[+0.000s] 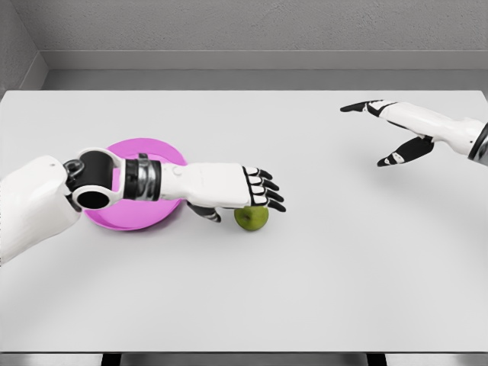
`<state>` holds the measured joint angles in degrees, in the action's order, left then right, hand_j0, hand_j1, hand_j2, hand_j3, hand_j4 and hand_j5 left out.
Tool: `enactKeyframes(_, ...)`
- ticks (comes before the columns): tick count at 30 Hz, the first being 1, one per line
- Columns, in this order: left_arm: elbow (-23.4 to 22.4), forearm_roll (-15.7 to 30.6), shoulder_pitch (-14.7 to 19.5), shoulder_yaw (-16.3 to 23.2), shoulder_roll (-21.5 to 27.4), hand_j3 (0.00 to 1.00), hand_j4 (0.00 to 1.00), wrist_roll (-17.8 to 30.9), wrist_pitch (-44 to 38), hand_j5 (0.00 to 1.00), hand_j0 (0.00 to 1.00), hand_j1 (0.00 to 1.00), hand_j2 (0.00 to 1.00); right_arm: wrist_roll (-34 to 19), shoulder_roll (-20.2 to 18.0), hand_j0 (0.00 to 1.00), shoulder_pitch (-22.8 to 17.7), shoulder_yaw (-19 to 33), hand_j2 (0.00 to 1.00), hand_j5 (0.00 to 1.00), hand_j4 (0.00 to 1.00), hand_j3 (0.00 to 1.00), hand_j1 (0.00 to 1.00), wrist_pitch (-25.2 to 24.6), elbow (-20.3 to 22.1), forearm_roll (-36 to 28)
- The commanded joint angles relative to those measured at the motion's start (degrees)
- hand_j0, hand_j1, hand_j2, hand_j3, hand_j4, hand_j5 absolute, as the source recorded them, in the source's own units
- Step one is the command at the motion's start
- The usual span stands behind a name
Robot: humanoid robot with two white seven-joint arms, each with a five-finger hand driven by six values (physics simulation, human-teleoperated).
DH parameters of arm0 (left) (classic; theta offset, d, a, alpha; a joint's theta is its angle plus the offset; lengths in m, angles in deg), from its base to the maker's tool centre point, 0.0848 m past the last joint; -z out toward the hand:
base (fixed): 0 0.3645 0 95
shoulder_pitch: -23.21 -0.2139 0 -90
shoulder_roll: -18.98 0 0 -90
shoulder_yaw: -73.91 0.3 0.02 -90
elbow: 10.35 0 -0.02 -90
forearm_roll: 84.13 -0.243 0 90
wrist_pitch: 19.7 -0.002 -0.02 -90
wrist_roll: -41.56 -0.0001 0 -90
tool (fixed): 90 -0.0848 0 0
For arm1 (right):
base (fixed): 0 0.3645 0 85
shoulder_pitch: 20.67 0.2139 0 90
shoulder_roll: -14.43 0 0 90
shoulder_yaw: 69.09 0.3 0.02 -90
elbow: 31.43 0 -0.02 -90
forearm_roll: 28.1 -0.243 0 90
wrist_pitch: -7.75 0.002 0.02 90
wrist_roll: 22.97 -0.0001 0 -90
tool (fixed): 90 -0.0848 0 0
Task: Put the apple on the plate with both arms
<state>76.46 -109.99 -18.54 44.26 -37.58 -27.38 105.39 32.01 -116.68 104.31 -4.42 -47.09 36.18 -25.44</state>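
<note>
Soft, even light fills the render, bright across the white table (320, 267), with no glare or hot spots on it. Shadows are faint and diffuse: a small dark patch sits on the table directly under the apple (251, 217), suggesting light from overhead. Edges are slightly soft throughout, as from compression, with no visible bending of the table's far edge.

Your left robot hand (255, 191) reaches to the right over the apple, fingers bent downward; your right robot hand (396, 130) hovers open, fingers spread.
</note>
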Motion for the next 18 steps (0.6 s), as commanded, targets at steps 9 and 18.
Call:
enactKeyframes(9,-6.57,-1.92,0.70,0.65,-4.35,1.00,1.00,0.13,-0.09,1.00,1.00,1.00,1.00,0.02,0.42,1.00,0.00,-0.16,1.00,1.00,1.00,1.00,1.00,-0.16,0.33,-0.12)
enactKeyframes(18,-6.39,-2.00,1.41,3.90,-4.35,0.91,0.91,0.13,-0.09,0.91,0.91,0.91,0.91,0.02,0.42,1.00,-0.09,-0.25,1.00,1.00,1.00,1.00,1.00,-0.16,0.42,-0.03)
